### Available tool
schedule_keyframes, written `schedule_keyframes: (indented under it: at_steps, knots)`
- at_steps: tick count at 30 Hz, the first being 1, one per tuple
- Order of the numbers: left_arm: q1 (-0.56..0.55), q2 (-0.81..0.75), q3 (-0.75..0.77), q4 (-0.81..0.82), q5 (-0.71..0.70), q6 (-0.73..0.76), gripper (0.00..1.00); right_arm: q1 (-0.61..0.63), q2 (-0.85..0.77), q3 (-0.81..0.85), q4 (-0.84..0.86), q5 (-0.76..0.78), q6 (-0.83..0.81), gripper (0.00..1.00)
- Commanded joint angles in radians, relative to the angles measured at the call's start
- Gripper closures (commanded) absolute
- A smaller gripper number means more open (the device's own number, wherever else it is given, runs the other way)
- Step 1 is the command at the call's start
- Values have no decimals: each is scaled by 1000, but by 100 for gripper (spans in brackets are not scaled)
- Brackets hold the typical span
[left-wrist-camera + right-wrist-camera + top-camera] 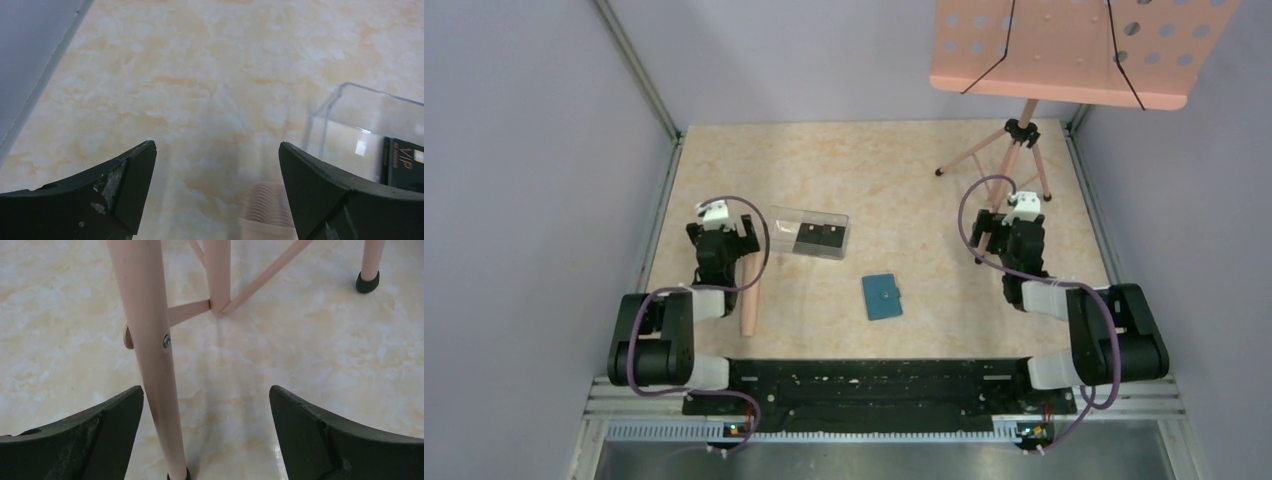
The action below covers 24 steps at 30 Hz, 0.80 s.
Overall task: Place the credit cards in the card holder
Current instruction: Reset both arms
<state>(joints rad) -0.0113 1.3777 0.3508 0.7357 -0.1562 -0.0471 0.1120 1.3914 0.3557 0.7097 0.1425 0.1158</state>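
Left claw (217, 150): gaping wide beside clear box (786, 222)
Right claw (206, 389): gaping wide, holding nothing
Credit cards (818, 238): lying inside clear box
Card holder (882, 296): lying shut on counter (844, 170)

The table (904, 190) is marbled in cream and peach. The card holder (882, 296) is coloured teal-blue. 2 credit cards (805, 238) are shown black with gold lettering; the box (782, 228) is seen clear. The music stand (1064, 50) is finished in salmon pink, its tray dotted with holes. The left gripper (217, 150) and right gripper (206, 388) are coloured black.
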Motion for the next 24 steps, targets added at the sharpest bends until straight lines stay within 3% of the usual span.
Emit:
schedule_keyframes:
  at_steps: [1,6,13,16,19,22,24]
  knots:
    - [105,102,-84,411,101,-32,1,-56,-22,12,63,-111,24,3]
    - [110,71,-46,287,118,-29,1,-86,-27,0,65,-113,56,1]
    - [107,74,-35,270,139,-14,1,-86,-47,-12,56,-118,-7,1]
    - [109,73,-35,268,139,-14,1,-85,-83,-80,174,-44,-77,1]
    - [108,74,-35,267,138,-13,1,-88,41,-105,373,-29,-91,1]
    - [109,73,-33,265,139,-14,1,-90,63,-167,501,-8,-83,1]
    - [108,75,-33,267,139,-12,1,-91,53,-159,462,-4,-84,1]
